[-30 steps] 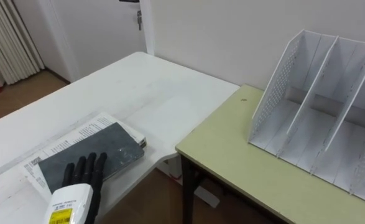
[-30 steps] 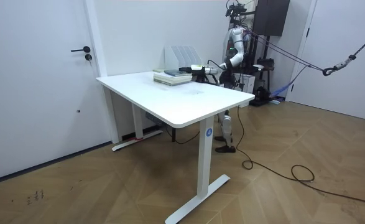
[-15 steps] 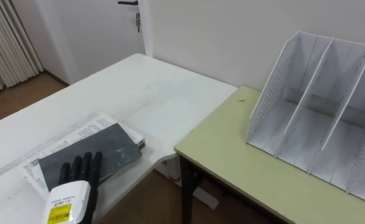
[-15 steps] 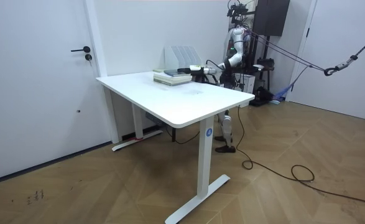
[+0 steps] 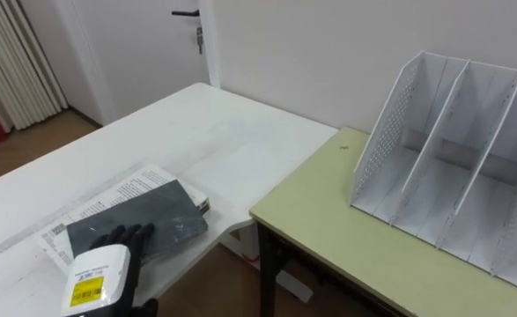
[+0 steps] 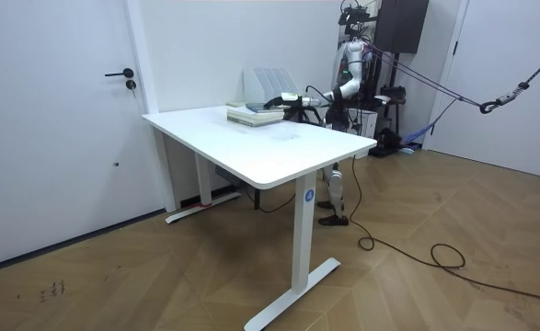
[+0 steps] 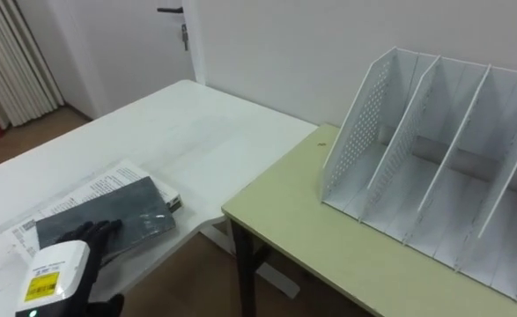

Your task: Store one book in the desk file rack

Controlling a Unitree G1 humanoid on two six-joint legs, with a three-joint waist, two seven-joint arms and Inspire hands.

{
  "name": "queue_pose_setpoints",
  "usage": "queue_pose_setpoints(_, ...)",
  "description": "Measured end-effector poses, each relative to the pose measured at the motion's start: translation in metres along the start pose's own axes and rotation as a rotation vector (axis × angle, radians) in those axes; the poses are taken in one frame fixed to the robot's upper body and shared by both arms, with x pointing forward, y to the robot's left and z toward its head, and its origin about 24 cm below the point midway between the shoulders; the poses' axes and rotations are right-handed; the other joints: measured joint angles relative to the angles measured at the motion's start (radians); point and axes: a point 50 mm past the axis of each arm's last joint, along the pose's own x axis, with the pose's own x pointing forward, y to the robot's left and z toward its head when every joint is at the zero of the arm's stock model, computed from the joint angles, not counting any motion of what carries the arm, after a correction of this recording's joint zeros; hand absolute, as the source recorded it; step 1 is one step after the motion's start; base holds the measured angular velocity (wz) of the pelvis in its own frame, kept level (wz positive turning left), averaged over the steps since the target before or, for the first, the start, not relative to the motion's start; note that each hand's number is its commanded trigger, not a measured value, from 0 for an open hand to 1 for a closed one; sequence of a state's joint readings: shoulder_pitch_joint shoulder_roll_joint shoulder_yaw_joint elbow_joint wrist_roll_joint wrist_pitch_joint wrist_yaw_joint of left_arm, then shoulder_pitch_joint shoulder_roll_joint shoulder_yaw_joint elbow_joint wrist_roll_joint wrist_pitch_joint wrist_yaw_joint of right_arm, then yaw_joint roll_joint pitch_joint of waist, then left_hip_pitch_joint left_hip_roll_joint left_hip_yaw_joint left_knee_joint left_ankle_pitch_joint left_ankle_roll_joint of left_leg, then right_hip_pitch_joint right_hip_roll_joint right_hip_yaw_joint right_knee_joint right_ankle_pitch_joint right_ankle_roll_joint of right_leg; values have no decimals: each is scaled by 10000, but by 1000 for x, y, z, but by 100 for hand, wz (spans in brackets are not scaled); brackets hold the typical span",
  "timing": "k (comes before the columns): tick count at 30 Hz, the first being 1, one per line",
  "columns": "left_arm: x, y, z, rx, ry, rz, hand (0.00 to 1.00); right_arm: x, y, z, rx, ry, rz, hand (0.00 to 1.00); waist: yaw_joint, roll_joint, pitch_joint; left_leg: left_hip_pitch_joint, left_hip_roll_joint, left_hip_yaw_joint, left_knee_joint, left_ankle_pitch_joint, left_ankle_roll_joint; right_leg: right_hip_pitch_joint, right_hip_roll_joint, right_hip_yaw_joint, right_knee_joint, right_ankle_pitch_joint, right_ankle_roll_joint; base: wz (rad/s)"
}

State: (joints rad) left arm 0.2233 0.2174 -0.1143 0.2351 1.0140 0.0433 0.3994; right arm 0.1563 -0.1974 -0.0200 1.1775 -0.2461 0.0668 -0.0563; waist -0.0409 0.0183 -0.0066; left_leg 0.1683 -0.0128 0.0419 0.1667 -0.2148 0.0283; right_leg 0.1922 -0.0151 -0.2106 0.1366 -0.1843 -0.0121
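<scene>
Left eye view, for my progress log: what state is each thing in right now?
dark book, lying flat on top of a printed book on the white table, not yet stored
file rack, upright on the green desk, visible compartments empty
left robot hand, resting on the dark book's near end
door, shut

no legible text anywhere

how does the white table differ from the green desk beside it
The white table has a white top; the green desk has a pale green one. The white table bears the stack of books; the green desk bears the white file rack. The green desk's leg is dark; the white table's legs are white. Both tops are flat.
</scene>
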Motion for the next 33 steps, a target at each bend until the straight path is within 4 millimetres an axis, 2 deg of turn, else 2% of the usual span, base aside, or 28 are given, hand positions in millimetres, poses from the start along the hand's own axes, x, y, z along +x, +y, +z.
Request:
queue_pose_setpoints(12,19,21,-3,14,99,953,100,0,-1,-2,-13,151,-223,0,-49,-20,-13,16,-12,39,-26,21,-2,7,7,60,28,3,-4,-1)
queue_pose_setpoints(33,21,24,-3,77,50,1114,100,0,-3,3,54,23,-439,0,-55,22,-13,96,-7,96,-150,22,-1,0,7,113,4,-24,5,-1)
